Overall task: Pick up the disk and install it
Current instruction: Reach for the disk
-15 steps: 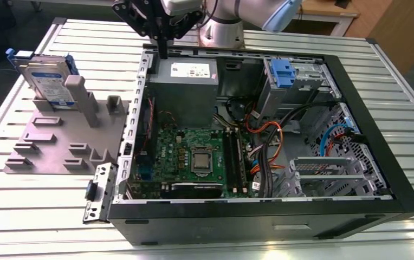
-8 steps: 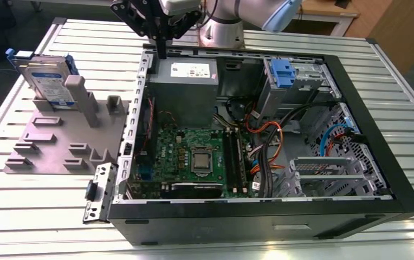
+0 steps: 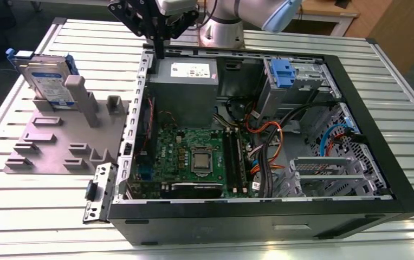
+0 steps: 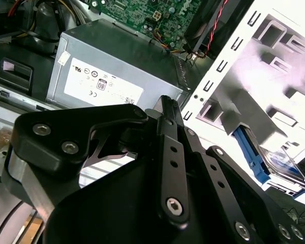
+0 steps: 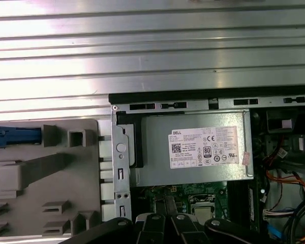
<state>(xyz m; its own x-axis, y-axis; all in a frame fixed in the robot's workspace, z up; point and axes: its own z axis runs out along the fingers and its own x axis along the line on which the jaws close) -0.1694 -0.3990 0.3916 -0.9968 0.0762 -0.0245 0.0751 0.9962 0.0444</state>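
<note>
I see the disk (image 3: 49, 82), white-and-blue label showing, upright in the grey fixture (image 3: 55, 146) near a corner of the counter (image 3: 19, 216), exterior view's left. Arm points down; gripper (image 3: 159, 53) clenched, empty, above the case (image 3: 358, 124) rim beside the white-stickered grey box (image 3: 185, 89).

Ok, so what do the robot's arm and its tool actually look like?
The arm is made of rounded silver-grey segments, with a pale blue cap on one joint. The tool is matte black, built from flat angular linkage bars fastened with silver screws, and it narrows to slim tips.
</note>
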